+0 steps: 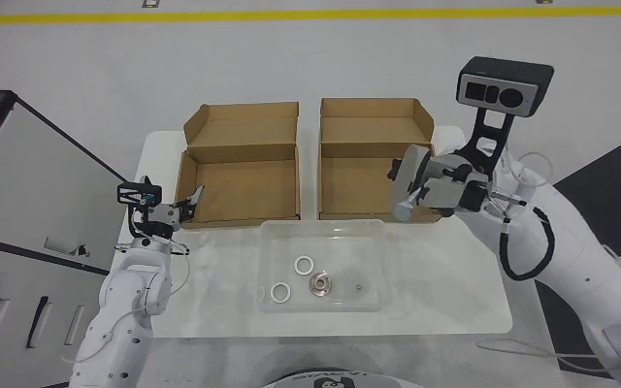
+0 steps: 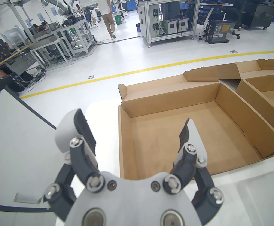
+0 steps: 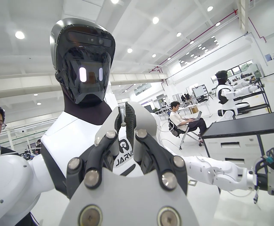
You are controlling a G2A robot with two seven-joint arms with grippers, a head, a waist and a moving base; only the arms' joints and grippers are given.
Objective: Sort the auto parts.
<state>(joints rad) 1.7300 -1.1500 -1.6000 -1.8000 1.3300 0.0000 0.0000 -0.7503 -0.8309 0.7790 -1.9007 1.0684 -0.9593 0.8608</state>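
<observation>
Lying in the tray (image 1: 361,250) are rings (image 1: 304,264); right jaws clamp a bolt (image 3: 122,116), left jaws gape.

A robotics lab in a large industrial hall: a glossy white floor (image 2: 162,53) marked with a yellow line (image 2: 149,68), aluminium-framed equipment racks (image 2: 169,23) full of wired control boxes, a high white ceiling with round lights (image 3: 155,20), and a second humanoid robot (image 3: 223,94) (standing at a black shelf rack) farther off.

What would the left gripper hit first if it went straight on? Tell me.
Probably the left cardboard box: the open left gripper points at its far left corner, so that rim comes first; depth is unclear.
</observation>
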